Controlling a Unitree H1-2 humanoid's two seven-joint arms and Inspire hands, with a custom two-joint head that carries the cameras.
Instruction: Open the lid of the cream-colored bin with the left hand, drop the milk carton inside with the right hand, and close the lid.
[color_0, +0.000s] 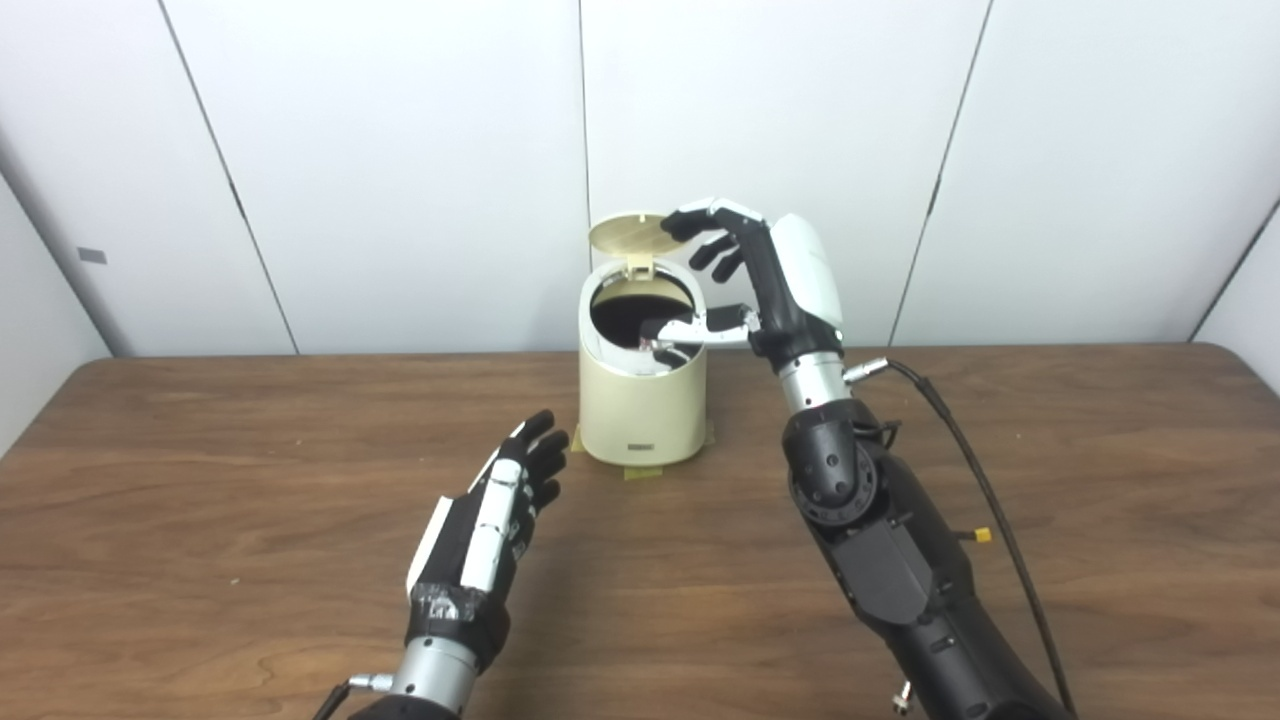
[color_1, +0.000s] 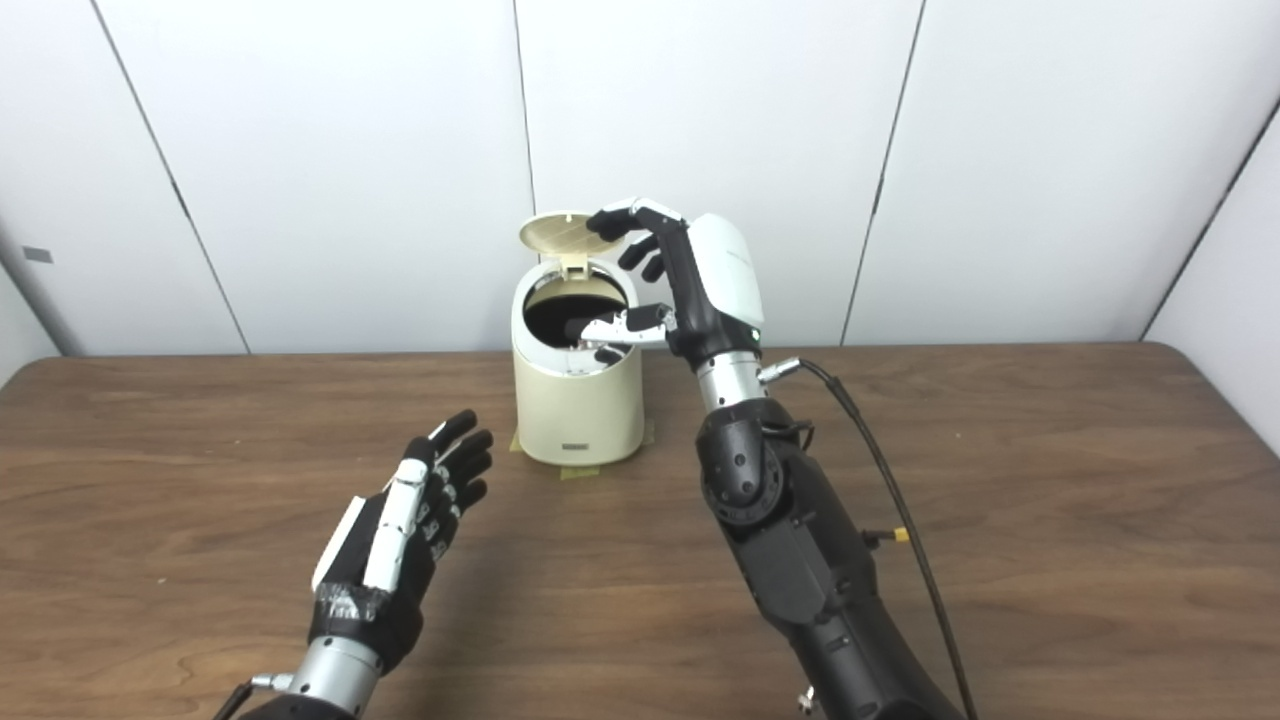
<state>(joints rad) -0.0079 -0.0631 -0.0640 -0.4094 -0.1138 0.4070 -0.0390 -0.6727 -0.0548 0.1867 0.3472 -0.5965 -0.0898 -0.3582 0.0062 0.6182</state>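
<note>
Right hand (color_0: 770, 280) closing, empty, fingertips at raised lid (color_0: 628, 233) of cream bin (color_0: 642, 400); left hand (color_0: 500, 520) open, idle, near the bin. Milk carton not visible, probably inside. Risk: fingers slip off the lid edge, so it stays up.

bin (color_0: 643, 400) sits on the table (color_0: 200, 520), just left of the right hand (color_0: 765, 280) and beyond the left hand (color_0: 490, 530); lid (color_0: 630, 232) stands up behind its opening.

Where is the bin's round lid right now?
The lid is tipped up behind the cream bin's opening, mid-table near the wall, with the right hand at its edge.
</note>
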